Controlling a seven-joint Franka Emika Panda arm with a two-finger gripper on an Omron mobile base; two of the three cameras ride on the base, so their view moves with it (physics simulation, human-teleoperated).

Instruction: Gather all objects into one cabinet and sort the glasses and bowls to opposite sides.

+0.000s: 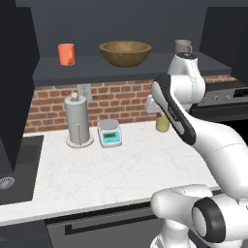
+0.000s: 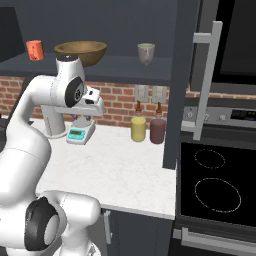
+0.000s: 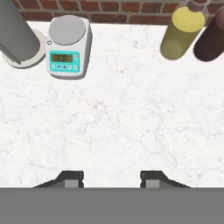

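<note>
the small orange cup (image 1: 67, 54) stands on the cabinet shelf (image 1: 97, 68), high above the gripper (image 3: 111, 179) and off to its left. the brown wooden bowl (image 1: 125, 53) sits in the middle of the same shelf, also above the gripper, well apart from the cup. the grey-beige mug (image 2: 146, 53) is on the right part of the shelf, up and to the right of the gripper, again apart from the bowl. all three are upright on the board.

the gripper hangs over the white marble counter (image 3: 113, 113) and looks down on it. its two dark fingertips (image 3: 72, 179) stand apart with bare counter between them; the jaws are parted and nothing is in them, nothing touches them.

ahead of the gripper and to its left is a small kitchen scale (image 3: 68, 46) with a teal front, and just beside it, further left, a grey paper towel holder (image 3: 17, 37). ahead and to the right stand a yellow canister (image 3: 181, 33) and a maroon canister (image 3: 210, 39), close to each other, against the brick wall (image 1: 121, 99). far to the right of the arm is a black stove top (image 2: 215, 185).
</note>
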